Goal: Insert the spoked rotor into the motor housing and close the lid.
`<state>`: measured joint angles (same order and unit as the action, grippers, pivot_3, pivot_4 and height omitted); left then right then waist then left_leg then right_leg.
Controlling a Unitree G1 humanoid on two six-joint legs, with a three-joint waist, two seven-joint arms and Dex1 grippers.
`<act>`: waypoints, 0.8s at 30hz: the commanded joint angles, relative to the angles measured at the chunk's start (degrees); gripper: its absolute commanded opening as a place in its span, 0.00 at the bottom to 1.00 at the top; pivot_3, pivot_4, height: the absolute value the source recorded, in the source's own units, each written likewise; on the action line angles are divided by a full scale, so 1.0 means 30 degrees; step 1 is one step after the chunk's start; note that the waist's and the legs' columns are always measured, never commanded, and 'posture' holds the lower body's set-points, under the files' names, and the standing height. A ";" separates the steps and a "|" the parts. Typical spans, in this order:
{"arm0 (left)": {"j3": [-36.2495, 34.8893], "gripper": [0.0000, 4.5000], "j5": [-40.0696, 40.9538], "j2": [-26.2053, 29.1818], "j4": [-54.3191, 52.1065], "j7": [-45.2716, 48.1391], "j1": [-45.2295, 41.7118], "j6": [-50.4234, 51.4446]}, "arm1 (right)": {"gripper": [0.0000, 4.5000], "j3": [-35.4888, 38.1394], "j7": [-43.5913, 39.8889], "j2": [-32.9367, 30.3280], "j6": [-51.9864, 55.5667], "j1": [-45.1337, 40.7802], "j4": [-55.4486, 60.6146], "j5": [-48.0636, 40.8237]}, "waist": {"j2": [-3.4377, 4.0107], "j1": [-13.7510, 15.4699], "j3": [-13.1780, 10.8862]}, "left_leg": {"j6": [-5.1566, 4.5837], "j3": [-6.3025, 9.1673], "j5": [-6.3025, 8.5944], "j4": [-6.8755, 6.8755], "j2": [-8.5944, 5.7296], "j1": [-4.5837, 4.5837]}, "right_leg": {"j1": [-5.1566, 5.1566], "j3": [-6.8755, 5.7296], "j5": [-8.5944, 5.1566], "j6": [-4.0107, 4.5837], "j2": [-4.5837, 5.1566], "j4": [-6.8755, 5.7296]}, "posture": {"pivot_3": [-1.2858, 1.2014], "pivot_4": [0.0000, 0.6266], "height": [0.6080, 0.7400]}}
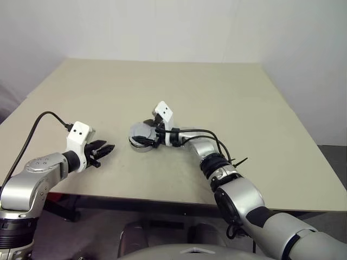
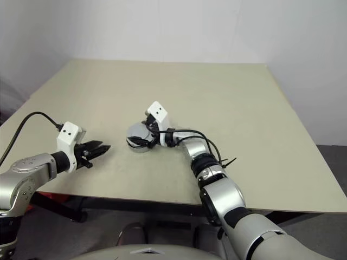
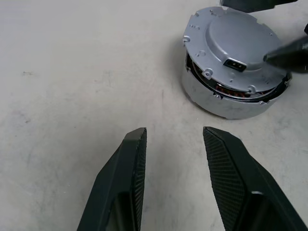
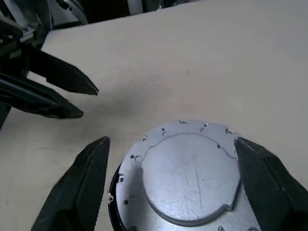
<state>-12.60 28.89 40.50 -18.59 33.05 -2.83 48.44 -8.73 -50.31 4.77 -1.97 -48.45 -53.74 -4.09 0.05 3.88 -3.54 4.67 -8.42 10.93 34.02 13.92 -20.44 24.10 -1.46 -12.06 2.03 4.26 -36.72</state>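
Two arms reaching over beige table. Motor housing sitting on table near front edge, between grippers, copper windings showing through side gap. Lid lying on top of housing, slightly tilted, not fully seated. Right gripper hovering at housing, fingers spread wide either side of lid, not clamping. Left gripper resting near, well apart from housing, fingers partly open, holding nothing, pointing toward it.
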 commanded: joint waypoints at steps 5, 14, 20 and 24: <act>-0.0463 0.44 0.0006 0.0240 -0.0812 -0.0017 0.0165 -0.0118 | 0.99 -0.0233 0.0253 0.0325 -0.0392 -0.0067 0.0483 0.0341 | 0.0000 -0.0006 0.0000 | -0.0001 -0.0001 0.0000 -0.0003 0.0000 -0.0001 | 0.0001 0.0000 -0.0001 0.0000 0.0000 0.0003 | 0.52 0.00 1.00; -0.0589 0.44 0.0103 0.0305 -0.1042 -0.0062 0.0264 0.0186 | 0.99 -0.0174 0.1848 0.0705 -0.1373 -0.0239 -0.1713 0.1127 | 0.0000 -0.0012 0.0000 | -0.0001 -0.0002 0.0001 -0.0004 -0.0001 0.0009 | -0.0004 0.0005 -0.0001 -0.0001 0.0000 0.0002 | 0.52 0.00 1.00; -0.0544 0.44 0.0057 0.0241 -0.1159 -0.0106 0.0245 0.0313 | 0.99 -0.0016 0.2022 0.0760 -0.1680 -0.0660 -0.2226 0.1100 | 0.0002 -0.0015 -0.0001 | -0.0001 -0.0002 0.0002 -0.0005 -0.0001 0.0051 | -0.0037 0.0006 -0.0002 -0.0002 -0.0001 0.0000 | 0.52 0.00 1.00; -0.0602 0.44 0.0080 0.0267 -0.1144 -0.0102 0.0158 0.0371 | 0.86 -0.0081 0.2052 0.0657 -0.1934 -0.0581 -0.2385 0.1254 | 0.0002 -0.0016 -0.0001 | -0.0001 -0.0002 0.0002 -0.0007 -0.0001 0.0063 | -0.0046 0.0009 -0.0003 -0.0003 -0.0001 0.0000 | 0.52 0.00 1.00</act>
<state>-13.10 29.01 40.55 -20.48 32.88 -1.70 49.81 -9.19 -44.14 6.39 -7.41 -49.46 -60.24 -0.66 0.06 3.83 -3.54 4.66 -8.43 10.93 34.00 13.91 -20.25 23.96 -1.43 -12.06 2.02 4.26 -36.72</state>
